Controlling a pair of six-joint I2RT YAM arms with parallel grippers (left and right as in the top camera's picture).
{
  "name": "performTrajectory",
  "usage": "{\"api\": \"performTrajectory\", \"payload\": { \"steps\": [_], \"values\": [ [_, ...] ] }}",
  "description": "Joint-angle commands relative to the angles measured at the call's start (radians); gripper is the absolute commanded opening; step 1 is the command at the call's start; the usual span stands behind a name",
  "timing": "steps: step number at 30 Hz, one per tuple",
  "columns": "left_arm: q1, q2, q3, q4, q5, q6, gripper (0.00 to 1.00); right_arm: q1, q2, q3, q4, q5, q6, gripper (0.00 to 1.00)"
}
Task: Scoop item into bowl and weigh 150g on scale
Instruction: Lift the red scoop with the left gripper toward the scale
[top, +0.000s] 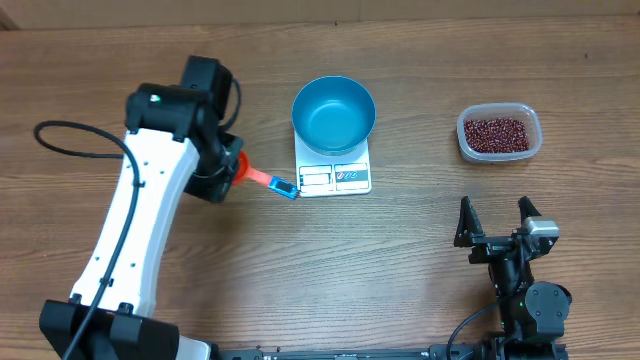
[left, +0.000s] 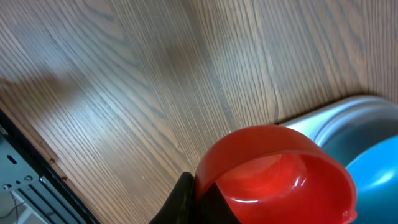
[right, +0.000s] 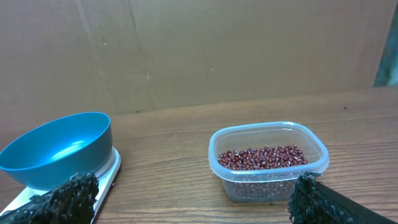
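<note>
Scale (top: 334, 178) label illegible, prob. too small; left end effector (top: 234, 167) grips red scoop (left: 273, 168); right end effector (top: 495, 222) gapes.

blue bowl (top: 333, 112) upright on white scale (top: 335, 179), red-brown beans (top: 497, 131) in clear tub (top: 499, 158)

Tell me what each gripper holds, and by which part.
Left gripper is shut on the red scoop at its cup end, handle sticking out free. Right gripper is open and holds nothing.
</note>
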Motion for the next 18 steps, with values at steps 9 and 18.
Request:
{"api": "performTrajectory", "payload": {
  "steps": [9, 18],
  "values": [
    [-0.061, -0.024, 0.018, 0.079, 0.025, -0.057, 0.04, 0.004, -0.006, -0.01, 0.002, 0.005, -0.001, 1.0],
    [-0.064, -0.024, 0.018, 0.099, 0.034, -0.069, 0.04, 0.004, -0.006, -0.01, 0.002, 0.005, -0.001, 1.0]
  ]
}}
